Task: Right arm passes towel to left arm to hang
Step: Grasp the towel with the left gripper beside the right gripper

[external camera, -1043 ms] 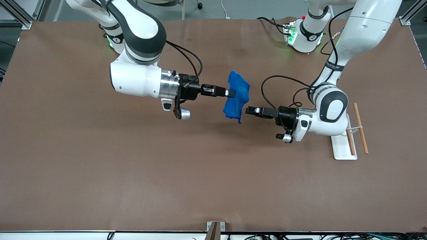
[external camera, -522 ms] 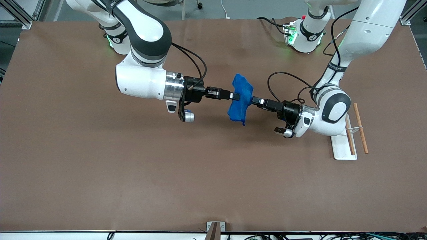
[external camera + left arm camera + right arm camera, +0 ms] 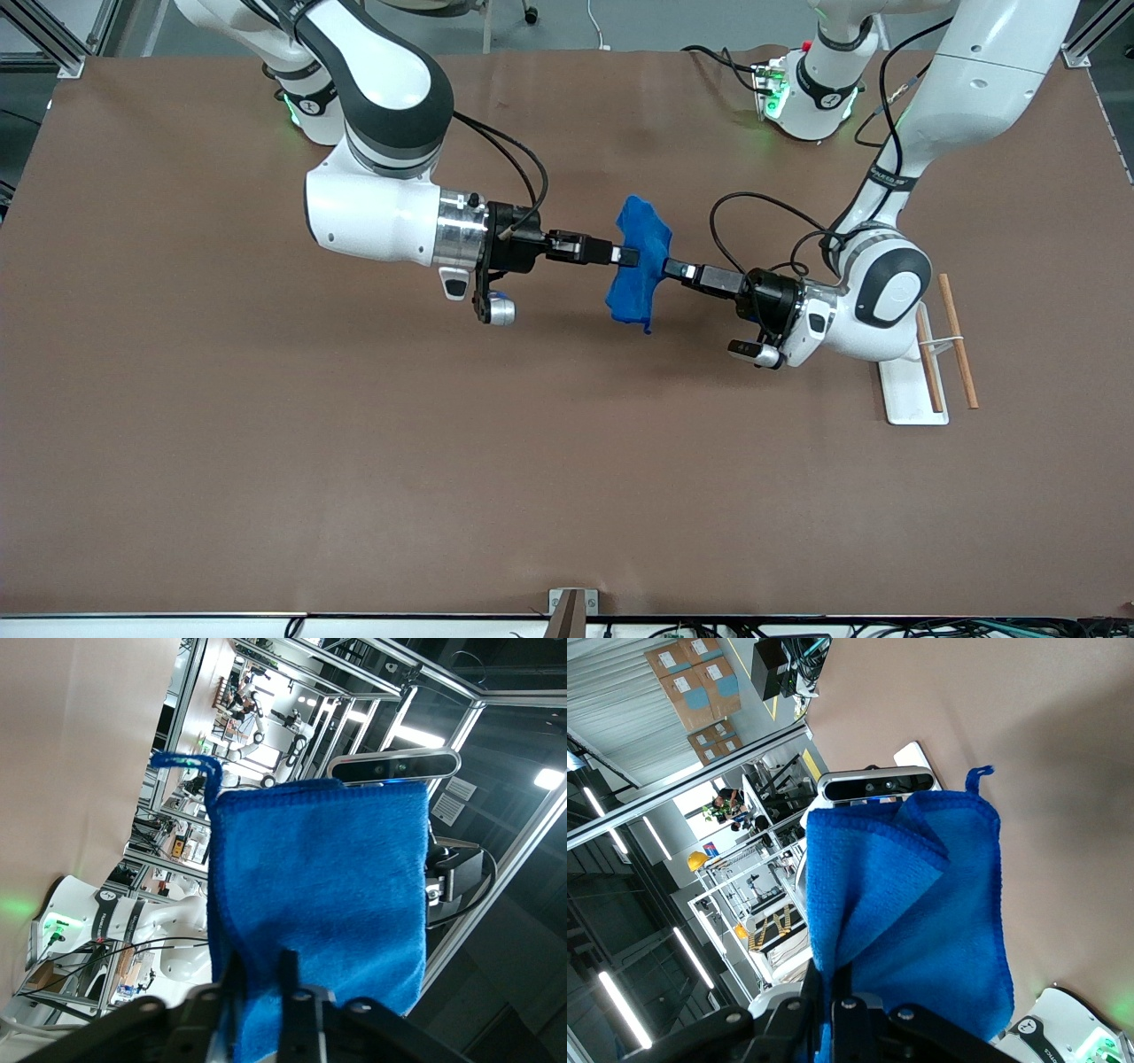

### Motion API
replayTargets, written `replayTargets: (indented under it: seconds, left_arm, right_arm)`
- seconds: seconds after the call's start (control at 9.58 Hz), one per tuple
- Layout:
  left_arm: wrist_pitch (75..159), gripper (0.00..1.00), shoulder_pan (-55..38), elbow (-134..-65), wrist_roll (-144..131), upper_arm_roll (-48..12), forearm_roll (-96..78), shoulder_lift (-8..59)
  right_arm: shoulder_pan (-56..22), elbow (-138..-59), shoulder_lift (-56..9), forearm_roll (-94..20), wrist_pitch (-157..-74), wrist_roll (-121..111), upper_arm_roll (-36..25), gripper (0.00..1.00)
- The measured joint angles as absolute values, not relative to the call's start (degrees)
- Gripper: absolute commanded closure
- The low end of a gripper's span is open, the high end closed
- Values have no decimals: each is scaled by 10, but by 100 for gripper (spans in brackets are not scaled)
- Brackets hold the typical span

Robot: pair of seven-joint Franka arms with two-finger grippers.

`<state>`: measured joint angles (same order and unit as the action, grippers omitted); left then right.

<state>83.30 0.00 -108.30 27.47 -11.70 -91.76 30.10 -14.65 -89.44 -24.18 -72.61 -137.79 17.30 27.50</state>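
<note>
Up over the middle of the table (image 3: 266,425), my right end effector (image 3: 627,256) clamped on the blue towel (image 3: 640,266) — hanging mid-air, my left end effector (image 3: 671,266) still closing on its edge, wooden rack (image 3: 939,354) nearby.

We see the towel (image 3: 640,262), a bright blue soft cloth with a small corner loop (image 3: 188,762), hanging folded in the air above the middle of the table. The right arm (image 3: 381,190) and the left arm (image 3: 886,292) each meet it from their own end.
</note>
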Motion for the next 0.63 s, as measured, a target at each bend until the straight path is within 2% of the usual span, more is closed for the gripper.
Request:
replayTargets:
  seconds: [0.42, 0.52, 0.63]
  left_arm:
    - [833, 100, 9, -1046, 212, -117, -934, 301]
    - [833, 100, 17, -1021, 170, -116, -934, 300]
    - [834, 100, 28, -996, 118, -114, -932, 296]
  right_arm:
    - [-146, -894, -242, -728, -1378, 173, 275, 100]
    - [-146, -894, -242, -728, -1378, 173, 275, 91]
    - [-146, -893, -242, -728, -1378, 173, 275, 1]
